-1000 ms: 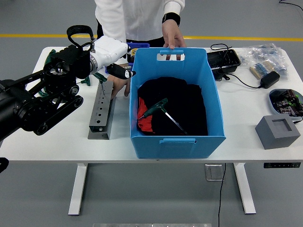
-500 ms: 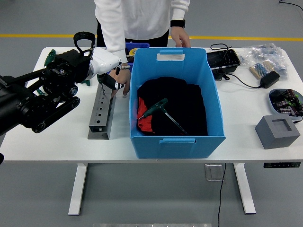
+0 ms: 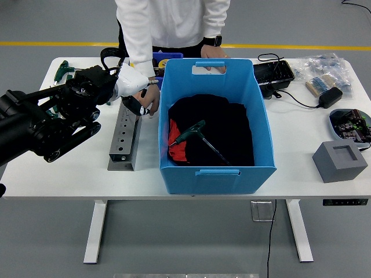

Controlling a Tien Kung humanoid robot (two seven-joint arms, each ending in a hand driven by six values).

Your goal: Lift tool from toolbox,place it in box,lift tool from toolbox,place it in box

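While my left arm reaches in from the table's left edge, my left hand (image 3: 132,87) sits over the far end of the grey tool rack (image 3: 124,137), which lies lengthwise just left of the blue box (image 3: 215,124). My white-shelled fingers (image 3: 139,104) are curled down toward the rack's top, but I cannot tell whether they have closed on a tool, because my own palm and the person's hand crowd that spot. The person stands at the far edge in a white top; one hand (image 3: 152,99) rests beside the rack, touching or almost touching my fingers, and the other hand (image 3: 213,55) is at the box's far rim by its handle slot. Inside the box, a green-handled T-wrench (image 3: 197,138) lies tilted on black cloth (image 3: 223,130) with a bit of red showing at its left. More green-handled tools (image 3: 62,70) lie near the far left corner. Toward the right edge sit a grey block (image 3: 340,161) and a black power adapter (image 3: 328,97).
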